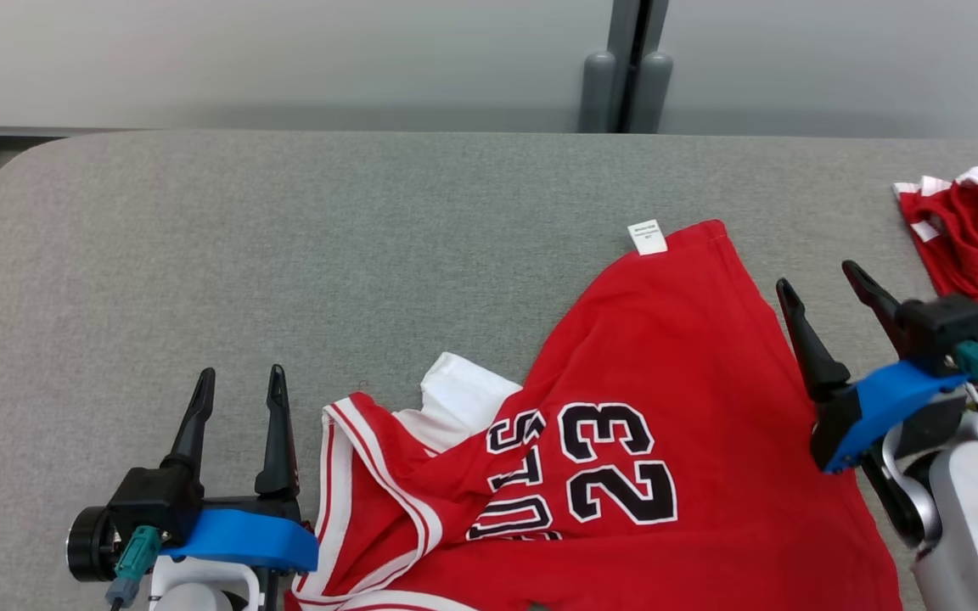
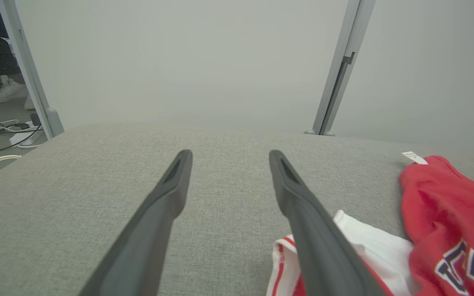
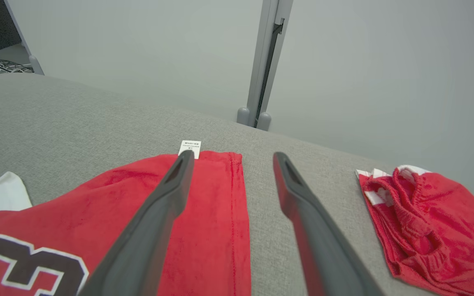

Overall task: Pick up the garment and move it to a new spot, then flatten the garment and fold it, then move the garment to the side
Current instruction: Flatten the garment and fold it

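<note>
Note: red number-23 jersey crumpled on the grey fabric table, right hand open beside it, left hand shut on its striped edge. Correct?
No: the left hand is open and holds nothing, as the left wrist view shows. The red number-23 jersey is crumpled on the grey fabric table, with the right hand open beside it.

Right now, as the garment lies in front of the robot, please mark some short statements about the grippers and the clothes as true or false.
1. The left gripper is open and empty, beside the red jersey. True.
2. The right gripper is shut on the jersey. False: it is open, gripping nothing.
3. The jersey lies flat and smooth. False: it is crumpled.
4. A second red garment lies at the grey surface's right end. True.
5. The jersey's number reads 45. False: it reads 23.
6. A white label sticks out at the jersey's far corner. True.
</note>
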Motion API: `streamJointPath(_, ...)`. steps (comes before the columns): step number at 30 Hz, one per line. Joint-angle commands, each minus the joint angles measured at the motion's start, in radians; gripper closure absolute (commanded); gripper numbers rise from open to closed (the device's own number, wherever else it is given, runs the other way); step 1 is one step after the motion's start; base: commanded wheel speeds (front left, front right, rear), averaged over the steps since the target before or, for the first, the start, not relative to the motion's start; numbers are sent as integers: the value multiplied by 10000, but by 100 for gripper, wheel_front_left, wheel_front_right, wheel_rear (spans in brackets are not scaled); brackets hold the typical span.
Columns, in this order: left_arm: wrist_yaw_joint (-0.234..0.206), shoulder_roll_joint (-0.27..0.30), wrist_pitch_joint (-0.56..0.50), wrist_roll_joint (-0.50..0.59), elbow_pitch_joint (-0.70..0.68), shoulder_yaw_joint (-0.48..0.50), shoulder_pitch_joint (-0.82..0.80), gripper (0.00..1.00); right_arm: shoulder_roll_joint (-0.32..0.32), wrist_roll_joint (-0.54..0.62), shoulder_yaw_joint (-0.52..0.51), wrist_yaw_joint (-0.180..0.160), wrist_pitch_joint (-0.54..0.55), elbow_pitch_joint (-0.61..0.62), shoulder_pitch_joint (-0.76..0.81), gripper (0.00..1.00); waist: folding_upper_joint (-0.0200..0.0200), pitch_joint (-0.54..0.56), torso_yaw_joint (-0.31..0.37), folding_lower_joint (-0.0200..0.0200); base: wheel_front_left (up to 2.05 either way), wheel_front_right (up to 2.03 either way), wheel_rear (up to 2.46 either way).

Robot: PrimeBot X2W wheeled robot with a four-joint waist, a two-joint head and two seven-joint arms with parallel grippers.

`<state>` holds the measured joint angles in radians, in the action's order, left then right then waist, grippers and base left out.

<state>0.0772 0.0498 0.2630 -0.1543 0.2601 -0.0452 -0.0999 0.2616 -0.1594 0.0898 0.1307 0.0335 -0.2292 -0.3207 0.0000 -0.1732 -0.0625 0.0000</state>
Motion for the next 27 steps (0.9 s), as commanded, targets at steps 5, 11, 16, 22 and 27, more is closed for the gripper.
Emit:
streamJointPath(5,-54,12,22,-102,-11,-127,-253,0,180,130,236,3,49,-1650,-1163,0,0,-274,-371,0,0,0,0)
streamJointPath(11,-64,12,22,-191,3,-243,-391,0,326,190,516,2,-78,-3605,-2013,0,0,-526,-686,0,0,0,0)
streamJointPath(16,-112,10,22,-225,-5,-331,-476,0,352,189,850,2,-106,-5113,-2496,0,0,-682,-852,0,0,0,0)
streamJointPath(22,-142,12,22,-273,12,-398,-506,0,212,124,1248,2,-116,-6423,-2882,0,0,-754,-918,0,0,0,0)
streamJointPath(27,-165,12,22,-293,48,-444,-469,0,80,-146,1702,14,240,-7263,-2930,8,0,-687,-923,0,0,0,0)
